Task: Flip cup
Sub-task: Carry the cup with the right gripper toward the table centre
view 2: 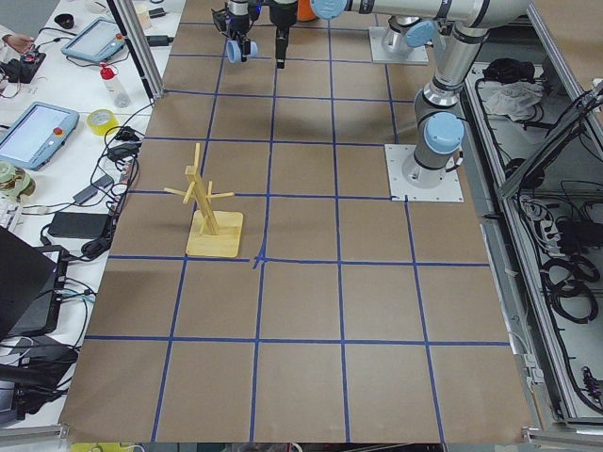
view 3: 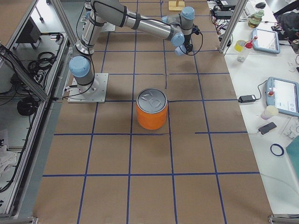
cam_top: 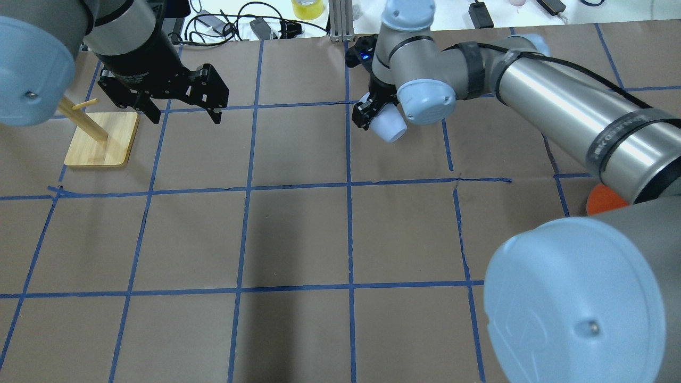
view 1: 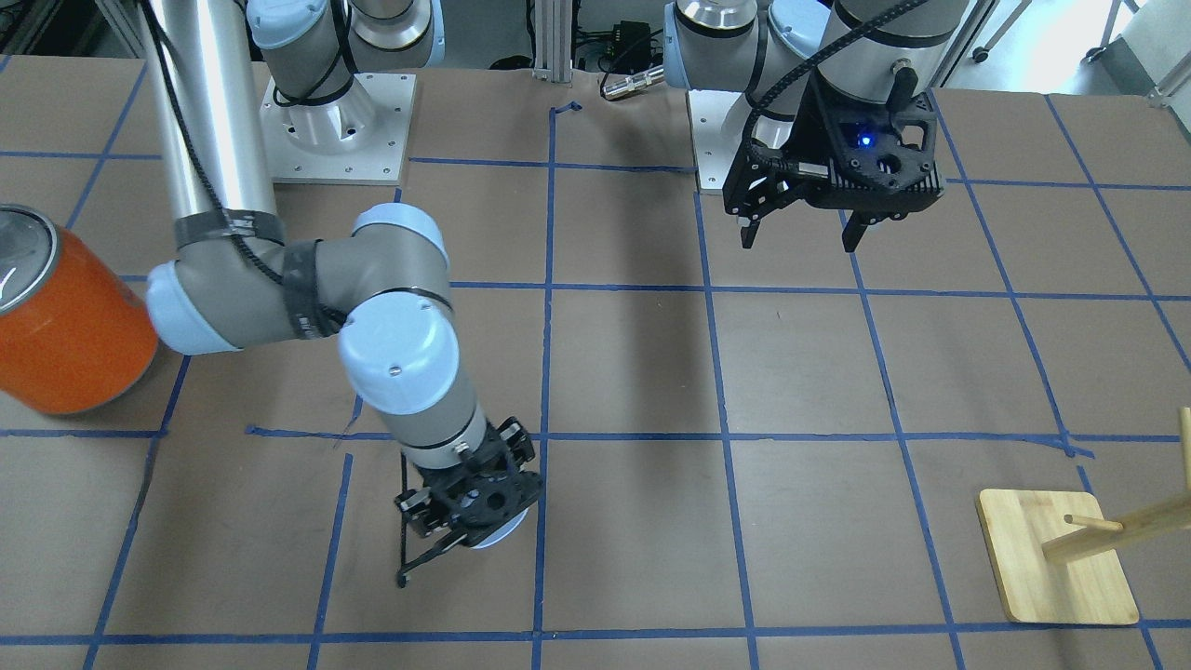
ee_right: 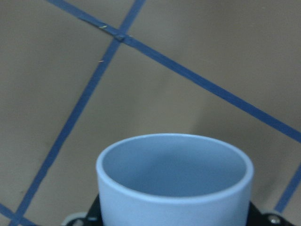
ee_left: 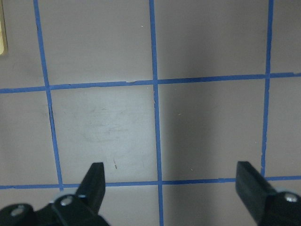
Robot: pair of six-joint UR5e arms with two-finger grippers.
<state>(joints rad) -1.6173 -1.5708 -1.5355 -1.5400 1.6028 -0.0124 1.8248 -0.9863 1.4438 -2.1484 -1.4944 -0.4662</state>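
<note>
The pale lavender-blue cup (cam_top: 389,127) is held in my right gripper (cam_top: 379,121), which is shut on it, tilted, at the far middle of the table. In the front-facing view only the cup's edge (view 1: 501,536) shows under the right gripper (view 1: 479,526). The right wrist view shows the cup's open mouth and darker inside (ee_right: 174,183) over the brown table. My left gripper (cam_top: 185,116) is open and empty, hanging above the table near the wooden stand. It also shows in the front-facing view (view 1: 798,242) and the left wrist view (ee_left: 171,181).
A big orange can with a silver lid (view 1: 65,326) stands on the robot's right side, also in the right exterior view (view 3: 152,114). A wooden peg stand on a square base (cam_top: 101,139) stands at the far left, also in the front-facing view (view 1: 1056,568).
</note>
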